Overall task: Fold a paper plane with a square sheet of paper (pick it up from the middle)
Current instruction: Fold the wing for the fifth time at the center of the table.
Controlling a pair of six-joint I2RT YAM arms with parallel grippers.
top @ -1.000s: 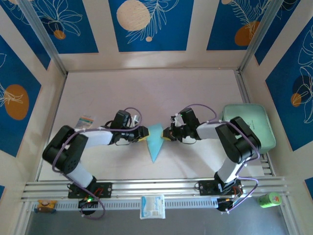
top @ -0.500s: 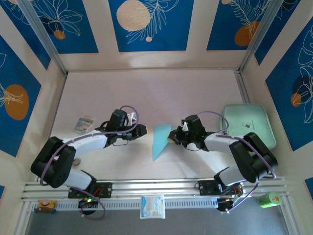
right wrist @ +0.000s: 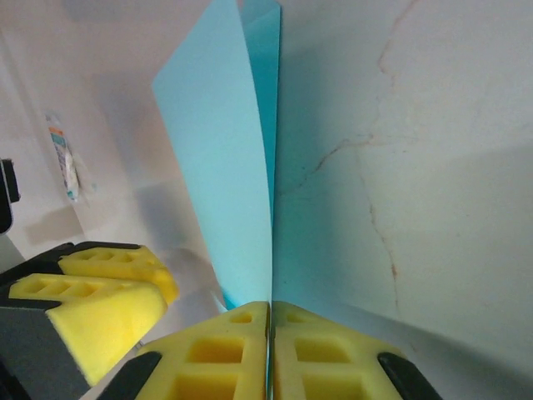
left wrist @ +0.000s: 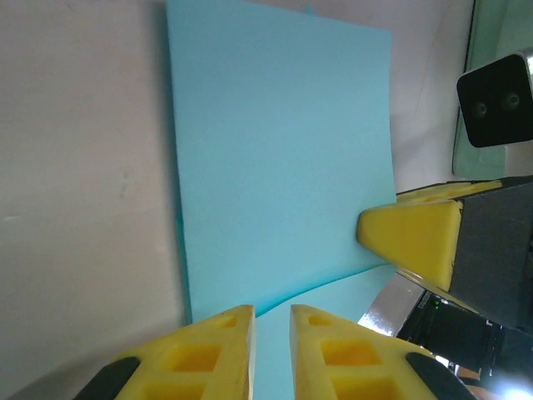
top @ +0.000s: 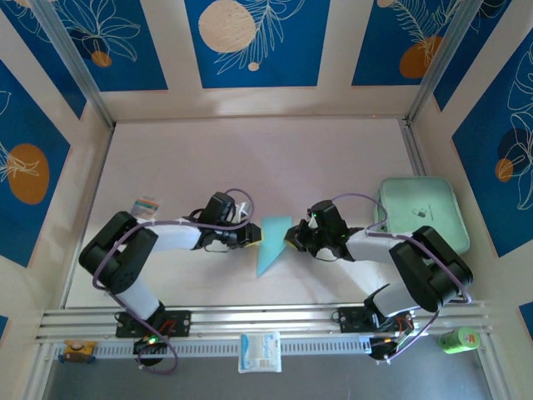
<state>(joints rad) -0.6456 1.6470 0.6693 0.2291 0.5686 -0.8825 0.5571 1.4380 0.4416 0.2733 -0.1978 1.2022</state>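
The light blue sheet of paper [top: 271,242], folded and tapering to a point at its near end, stands between the two grippers at mid-table. My right gripper [top: 292,237] is shut on its right edge; in the right wrist view the fingertips [right wrist: 269,310] pinch the thin paper [right wrist: 225,167], which rises as two layers. My left gripper [top: 250,237] sits at the paper's left side. In the left wrist view its fingers [left wrist: 271,321] stand a little apart over the paper [left wrist: 275,150], with a curved fold edge just ahead. The right gripper's yellow finger [left wrist: 412,237] shows there too.
A mint-green tray [top: 433,204] lies at the right, behind the right arm. A small striped packet [top: 146,204] lies behind the left arm. A white packet [top: 259,351] rests on the front rail and a green object [top: 458,339] at the near right.
The left gripper drew away from the paper, then came back against its left side. The right gripper shifted slightly nearer and the paper tilted up.
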